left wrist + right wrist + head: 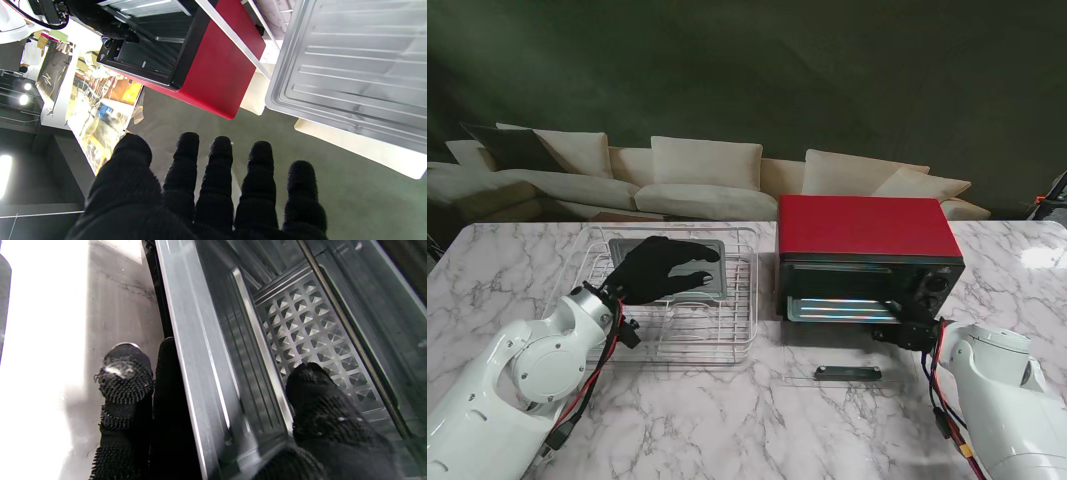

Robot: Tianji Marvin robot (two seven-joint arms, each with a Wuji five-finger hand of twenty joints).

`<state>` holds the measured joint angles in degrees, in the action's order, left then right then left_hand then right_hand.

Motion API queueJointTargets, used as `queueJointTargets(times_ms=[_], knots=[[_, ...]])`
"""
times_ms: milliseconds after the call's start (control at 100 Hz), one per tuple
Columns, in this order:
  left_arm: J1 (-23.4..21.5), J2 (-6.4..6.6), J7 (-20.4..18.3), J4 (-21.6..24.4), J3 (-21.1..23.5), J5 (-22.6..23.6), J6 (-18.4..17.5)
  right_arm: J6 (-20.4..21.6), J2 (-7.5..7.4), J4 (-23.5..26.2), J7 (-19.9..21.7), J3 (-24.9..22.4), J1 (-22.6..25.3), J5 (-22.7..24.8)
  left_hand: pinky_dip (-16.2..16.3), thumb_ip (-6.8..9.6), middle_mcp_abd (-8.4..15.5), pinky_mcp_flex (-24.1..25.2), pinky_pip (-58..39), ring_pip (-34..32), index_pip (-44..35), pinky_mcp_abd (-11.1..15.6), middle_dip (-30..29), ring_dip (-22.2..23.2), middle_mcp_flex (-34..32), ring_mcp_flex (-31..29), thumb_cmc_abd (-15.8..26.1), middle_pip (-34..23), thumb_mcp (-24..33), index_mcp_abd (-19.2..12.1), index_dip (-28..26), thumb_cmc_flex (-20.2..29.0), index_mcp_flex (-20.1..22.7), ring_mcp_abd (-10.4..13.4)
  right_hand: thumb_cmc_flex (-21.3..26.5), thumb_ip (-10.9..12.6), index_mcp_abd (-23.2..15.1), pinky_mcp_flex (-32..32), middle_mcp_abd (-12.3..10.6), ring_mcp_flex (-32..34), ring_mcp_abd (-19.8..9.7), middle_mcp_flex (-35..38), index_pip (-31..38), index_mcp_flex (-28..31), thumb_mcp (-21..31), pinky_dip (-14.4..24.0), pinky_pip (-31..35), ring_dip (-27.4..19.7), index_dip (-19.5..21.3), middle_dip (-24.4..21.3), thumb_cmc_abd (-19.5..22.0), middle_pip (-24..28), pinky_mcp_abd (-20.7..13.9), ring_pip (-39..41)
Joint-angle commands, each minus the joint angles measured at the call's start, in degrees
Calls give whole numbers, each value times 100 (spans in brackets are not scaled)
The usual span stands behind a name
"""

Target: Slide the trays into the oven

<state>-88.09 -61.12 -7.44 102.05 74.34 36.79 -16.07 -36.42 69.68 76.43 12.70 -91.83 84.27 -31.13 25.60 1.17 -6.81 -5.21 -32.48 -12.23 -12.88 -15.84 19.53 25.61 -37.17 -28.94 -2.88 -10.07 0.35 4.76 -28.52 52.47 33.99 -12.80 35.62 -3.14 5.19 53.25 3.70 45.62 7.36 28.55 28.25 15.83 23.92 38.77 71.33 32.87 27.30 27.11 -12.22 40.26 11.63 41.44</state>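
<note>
Beside oven (867,240), tray (673,268) uncovered

Your oven (867,228) is bright red on top with a black front, sitting on a white marble table (727,410) with grey veining. Both hands wear black knit gloves, the left hand (659,270) over a plain silver-grey ribbed tray (697,262). By your right hand (300,426), the tray (213,350) is shiny grey, beside a diamond-patterned metal panel (300,326).
</note>
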Motion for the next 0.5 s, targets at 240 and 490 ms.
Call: queueJointTargets(times_ms=[240, 490], knots=[[-9, -12, -61, -22, -11, -5, 24, -208, 91, -79, -14, -76, 439, -89, 128, -42, 77, 95, -31, -105, 27, -157, 44, 135, -134, -135, 264, -38, -144, 70, -27, 41, 64, -17, -261, 70, 456, -3542, 844, -937, 452, -551, -660, 100, -595, -391, -783, -591, -230, -629, 128, -755, 1271, -1239], [-15, -15, -46, -30, -18, -4, 24, -193, 101, 203, -56, -290, 720, -323, 128, -40, 82, 94, -33, -104, 18, -155, 44, 135, -134, -130, 256, -38, -140, 71, -31, 54, 65, -20, -222, 104, 576, -3658, 942, -910, 473, -518, -1243, 212, -807, -861, -1224, -1073, -281, -1118, 244, -1203, 1301, -2201]])
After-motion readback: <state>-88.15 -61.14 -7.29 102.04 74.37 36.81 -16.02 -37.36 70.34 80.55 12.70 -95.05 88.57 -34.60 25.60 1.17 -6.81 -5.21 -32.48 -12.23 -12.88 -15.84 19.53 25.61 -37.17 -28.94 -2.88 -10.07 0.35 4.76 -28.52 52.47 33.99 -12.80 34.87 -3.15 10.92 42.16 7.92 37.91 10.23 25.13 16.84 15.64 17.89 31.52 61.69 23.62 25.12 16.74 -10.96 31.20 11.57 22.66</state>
